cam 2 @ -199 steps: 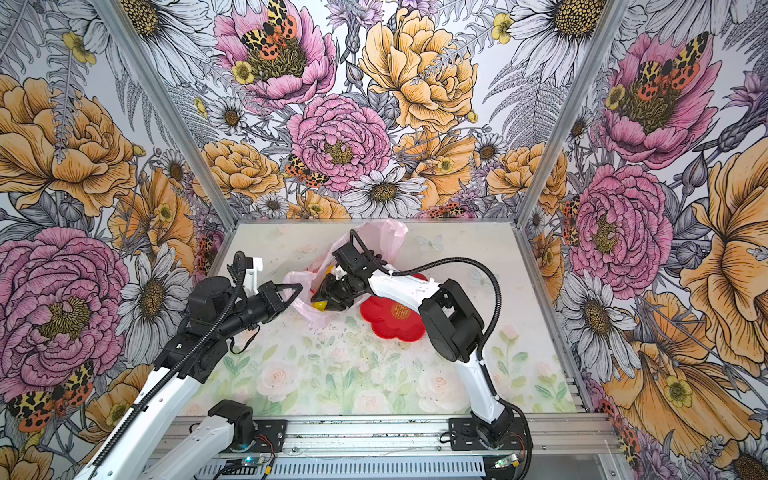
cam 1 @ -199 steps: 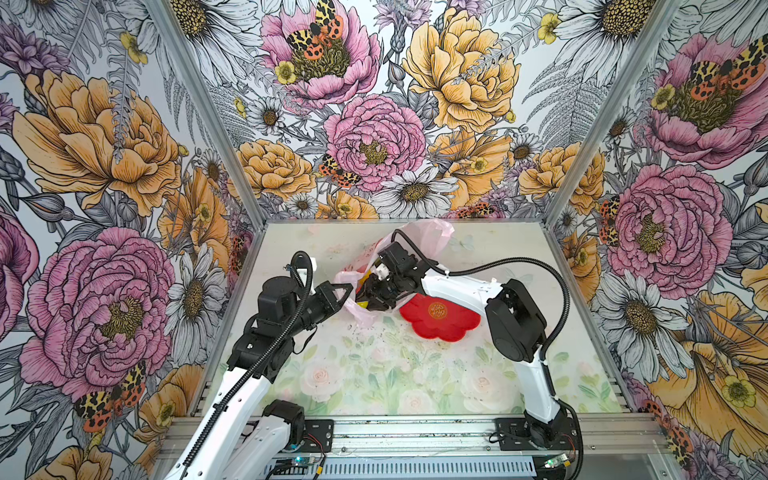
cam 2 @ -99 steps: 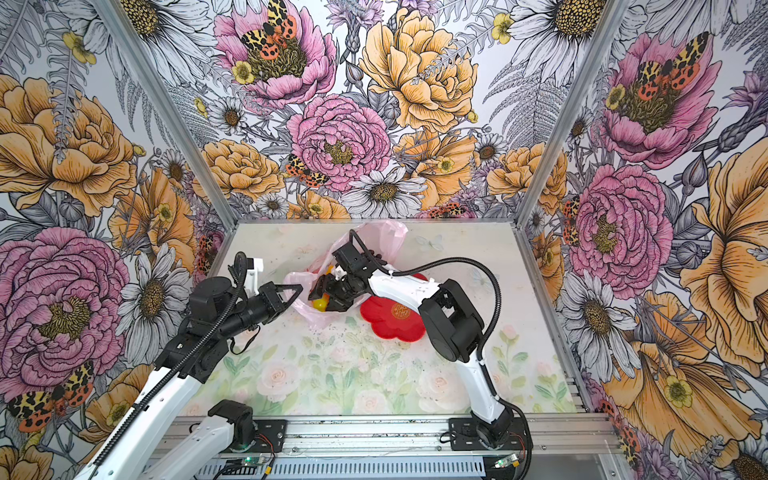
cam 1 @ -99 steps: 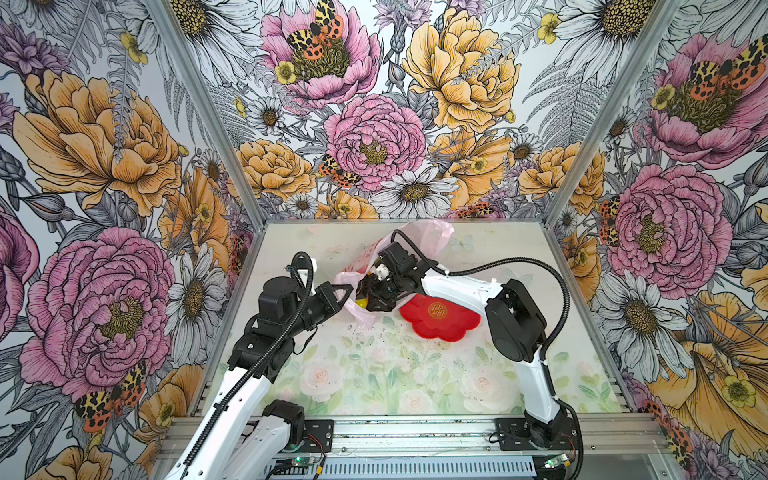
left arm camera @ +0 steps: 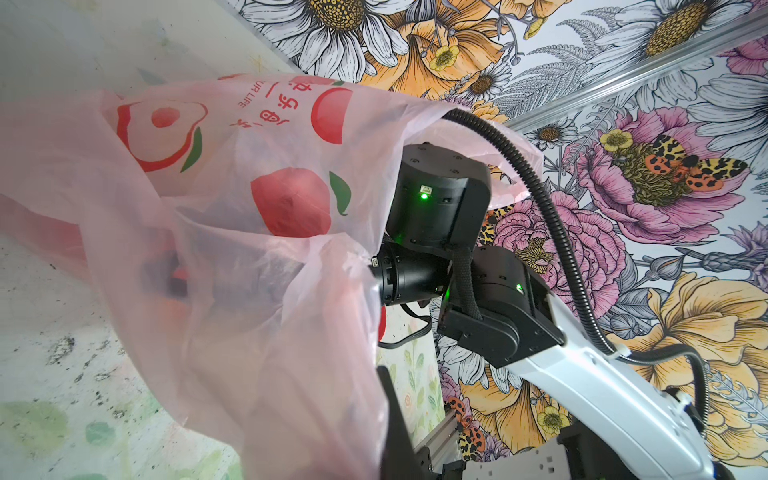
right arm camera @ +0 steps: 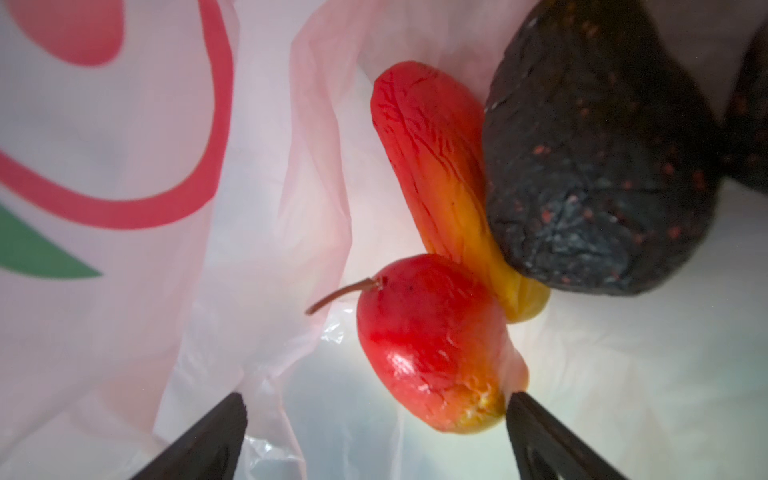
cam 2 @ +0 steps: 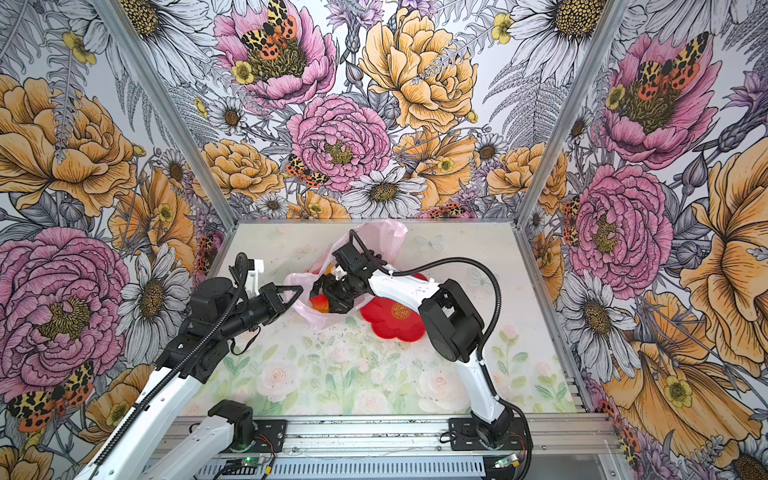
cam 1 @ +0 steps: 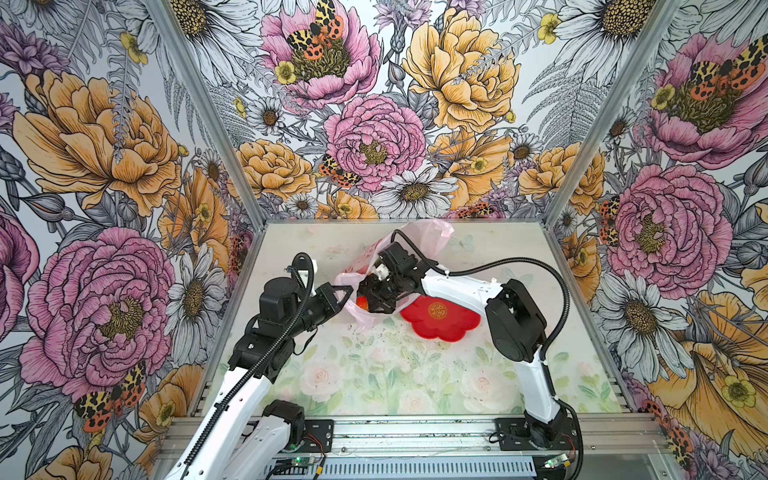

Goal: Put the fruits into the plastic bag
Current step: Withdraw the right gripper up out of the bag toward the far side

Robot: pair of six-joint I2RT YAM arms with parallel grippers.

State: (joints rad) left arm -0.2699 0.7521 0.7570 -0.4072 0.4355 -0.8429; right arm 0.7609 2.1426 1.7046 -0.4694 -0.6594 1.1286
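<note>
White arms (cam 1: 457, 286), black joints (cam 1: 515, 324), ribbed cables (left arm camera: 549, 214).

One bag (cam 1: 419, 237), one plate (cam 1: 440, 328), four fruits (right arm camera: 428, 345)

plastic bag (left arm camera: 232, 174): small red letters "UR LIFE", its start hidden; beside them, larger red Chinese characters
red plate (cam 1: 455, 330): gold round seal, characters too small to read

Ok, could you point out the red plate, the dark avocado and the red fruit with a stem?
red plate (cam 1: 453, 328): in a top view, bare surface beside its gold emblem.
dark avocado (right arm camera: 598, 166): right wrist view, middle of its skin.
red fruit with a stem (right arm camera: 424, 340): right wrist view, its red flank.
</note>
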